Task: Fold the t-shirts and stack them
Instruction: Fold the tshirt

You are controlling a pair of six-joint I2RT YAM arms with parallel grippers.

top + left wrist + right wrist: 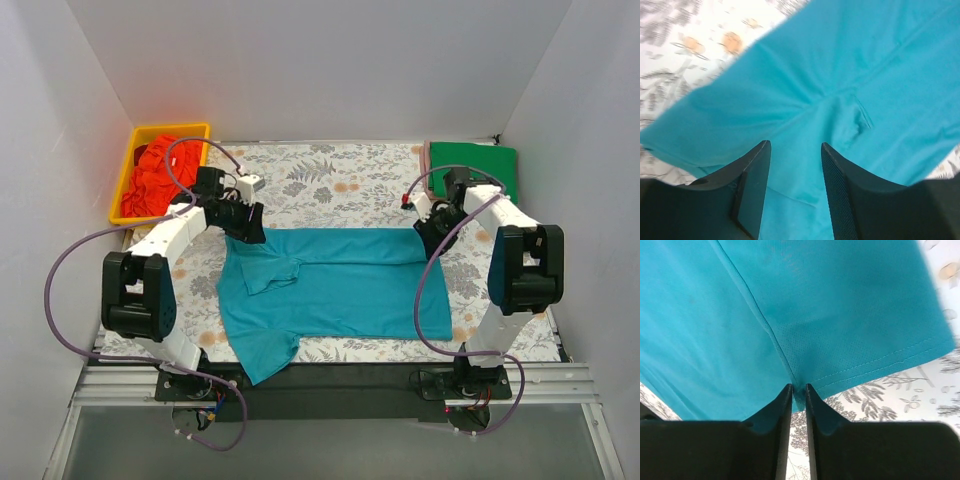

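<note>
currently the teal-blue t-shirt [330, 285] lies spread on the floral sheet [330, 185] covering the tabletop, its far edge folded over. left jaws stand apart over its far-left corner. right jaws are just opening over its far-right hem.

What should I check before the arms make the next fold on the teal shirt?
1. Right gripper holding the teal shirt: not ok, jaws just opening over its hem corner.
2. Left gripper holding the shirt: not ok, jaws apart with cloth beneath them.
3. Shirt lying flat: not ok, one sleeve is flopped over the body near the left gripper.
4. Green shirt out of the way: ok, it sits at the far right corner.
5. Orange-red shirt out of the way: ok, it is inside the yellow bin.
6. Left fingers touching the cloth: cannot tell.
</note>
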